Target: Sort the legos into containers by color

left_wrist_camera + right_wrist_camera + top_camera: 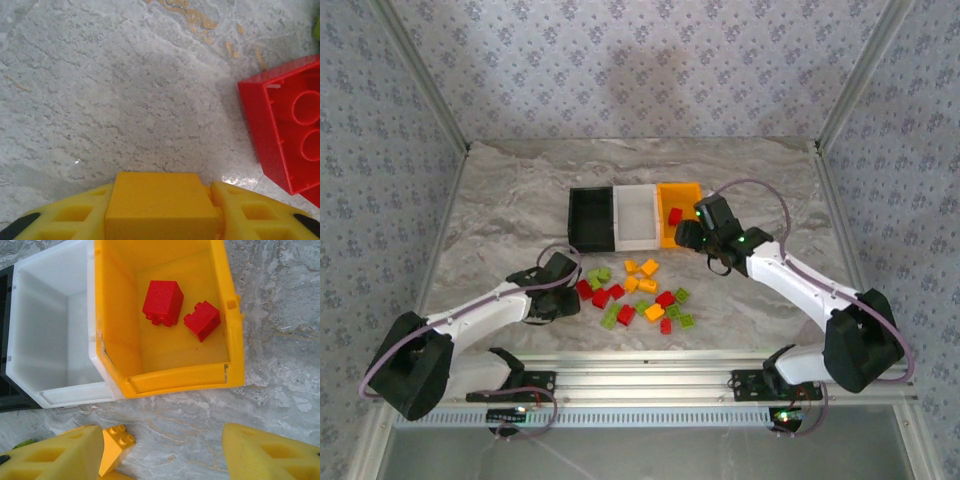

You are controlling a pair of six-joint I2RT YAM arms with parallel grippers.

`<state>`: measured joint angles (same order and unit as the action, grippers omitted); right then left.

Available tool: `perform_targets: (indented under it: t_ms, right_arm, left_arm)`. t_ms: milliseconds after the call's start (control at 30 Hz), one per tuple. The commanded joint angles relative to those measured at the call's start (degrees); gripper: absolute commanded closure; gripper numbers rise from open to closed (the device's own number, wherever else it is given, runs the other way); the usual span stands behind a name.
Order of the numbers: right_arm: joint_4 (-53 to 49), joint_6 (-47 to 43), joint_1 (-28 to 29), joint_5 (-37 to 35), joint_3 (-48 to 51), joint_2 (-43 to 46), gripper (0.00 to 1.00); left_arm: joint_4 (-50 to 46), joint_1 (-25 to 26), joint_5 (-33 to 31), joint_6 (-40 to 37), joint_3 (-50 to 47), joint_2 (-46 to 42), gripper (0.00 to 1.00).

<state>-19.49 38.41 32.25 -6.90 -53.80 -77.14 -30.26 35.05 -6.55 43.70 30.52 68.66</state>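
Two red bricks (pixel 162 302) in the orange bin (pixel 175 382), loose bricks (pixel 626 315) waiting; left gripper (pixel 563 295) pinches an orange brick (pixel 160 200), right gripper (pixel 162 440) spread empty.

Orange bin (pixel 175 382) holds two red bricks (pixel 162 302) — white bin (pixel 50 395), black bin (pixel 590 218) alongside. Loose legos (pixel 626 315) lie nearer; my left fingers (pixel 75 215) pinch an orange brick (pixel 159 202).

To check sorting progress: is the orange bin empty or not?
Not empty: a larger red brick and a smaller red brick lie inside the orange bin.
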Motion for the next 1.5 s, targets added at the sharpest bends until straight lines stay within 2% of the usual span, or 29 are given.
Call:
perform_targets:
  t_ms: [0,133,333,633,867,900,1000,1033,1133,1267,1367,1400,1467]
  right_arm:
    - [-1.1,1.5,-0.2,-1.8,1.0,1.9,0.34]
    - [-0.6,1.8,-0.4,-1.8,1.2,2.2,0.35]
    - [-0.4,2.3,-0.8,-1.4,1.8,2.8,0.35]
    - [-1.9,2.9,-1.5,-2.1,4.3,5.4,0.35]
    - [-3.7,3.3,-1.8,-2.5,6.3,9.5,0.34]
    - [-3.9,3.2,-1.8,-2.5,6.5,10.0,0.34]
    - [-4.4,3.1,-1.9,-1.6,7.0,11.0,0.32]
    - [-4.5,3.0,-1.9,-1.2,7.2,11.0,0.31]
    - [-4.5,2.9,-1.8,0.2,7.7,10.2,0.31]
    - [-3.4,3.1,-1.0,2.0,8.3,8.0,0.31]
    - [-2.1,3.5,0.8,2.5,8.3,5.8,0.31]
    - [-1.1,3.7,1.7,2.8,8.2,4.7,0.31]
    - [0.1,4.6,3.5,3.0,7.4,2.3,0.31]
  left_arm:
    - [-1.7,0.4,-0.1,-0.7,2.0,-1.4,0.61]
    - [-4.7,0.5,0.3,-0.8,3.8,-4.8,0.68]
    - [-7.5,0.4,-0.2,-2.9,12.7,-4.9,0.69]
    - [-1.2,-4.2,-1.9,-9.2,32.5,14.3,0.71]
    - [-2.7,-7.2,-3.1,-11.8,45.9,29.5,0.72]
    - [-3.1,-7.4,-3.6,-12.1,46.9,30.8,0.68]
    - [-4.6,-7.5,-4.4,-12.2,50.2,33.8,0.42]
    - [-4.6,-7.6,-4.1,-12.2,50.7,34.1,0.37]
    - [-4.7,-7.5,-2.5,-11.7,51.7,32.9,0.31]
    - [-3.7,-6.6,0.3,-10.3,50.6,27.0,0.22]
    - [-2.0,-4.6,1.6,-9.5,45.9,19.8,0.14]
    - [-1.4,-3.6,1.9,-9.0,43.5,17.0,0.04]
    - [-0.7,-2.2,2.1,-7.4,38.1,11.8,0.01]
